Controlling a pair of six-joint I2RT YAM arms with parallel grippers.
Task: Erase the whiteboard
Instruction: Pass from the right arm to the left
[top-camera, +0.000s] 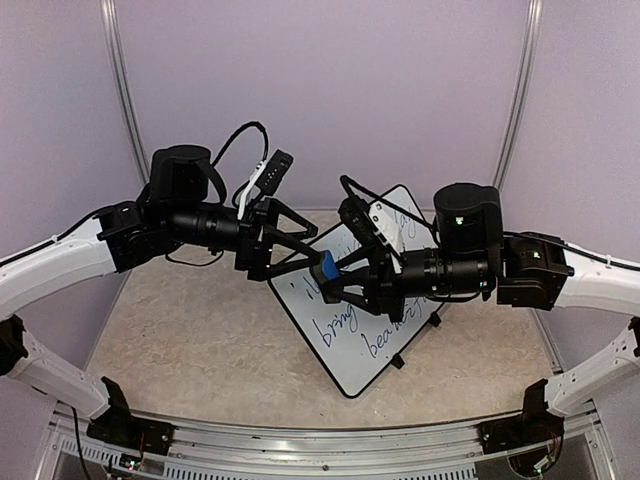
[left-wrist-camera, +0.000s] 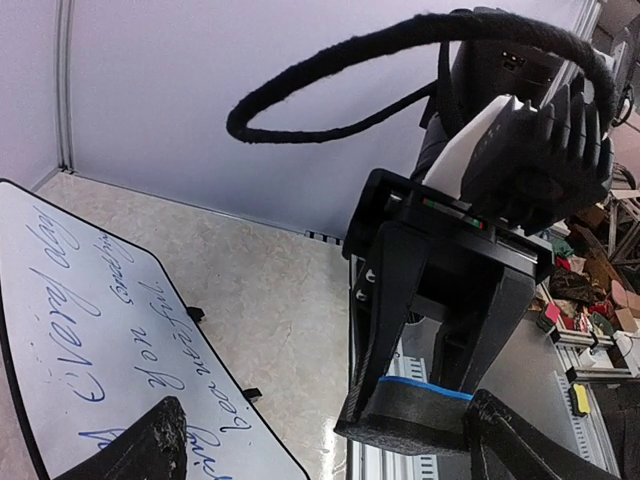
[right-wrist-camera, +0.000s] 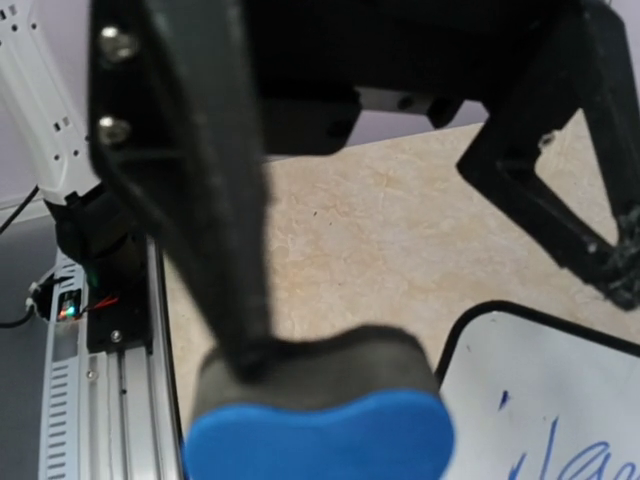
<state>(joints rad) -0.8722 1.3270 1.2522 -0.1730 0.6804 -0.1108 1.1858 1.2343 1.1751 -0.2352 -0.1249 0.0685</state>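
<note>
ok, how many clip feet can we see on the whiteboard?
2. Both are on the whiteboard's edge facing the right arm's base: the near clip towards the front corner, the far clip further back. Others may be hidden under the right arm.

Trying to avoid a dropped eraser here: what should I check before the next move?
1. Grip: right gripper shut on the eraser: ok.
2. Other arm: left gripper open, one finger right up against the eraser: not ok.
3. Board pose: whiteboard lying flat on the table: ok.
4. Board wiped clean: not ok, blue writing covers it.
5. Eraser felt touching the board: not ok, it looks held above the board's edge.
</note>
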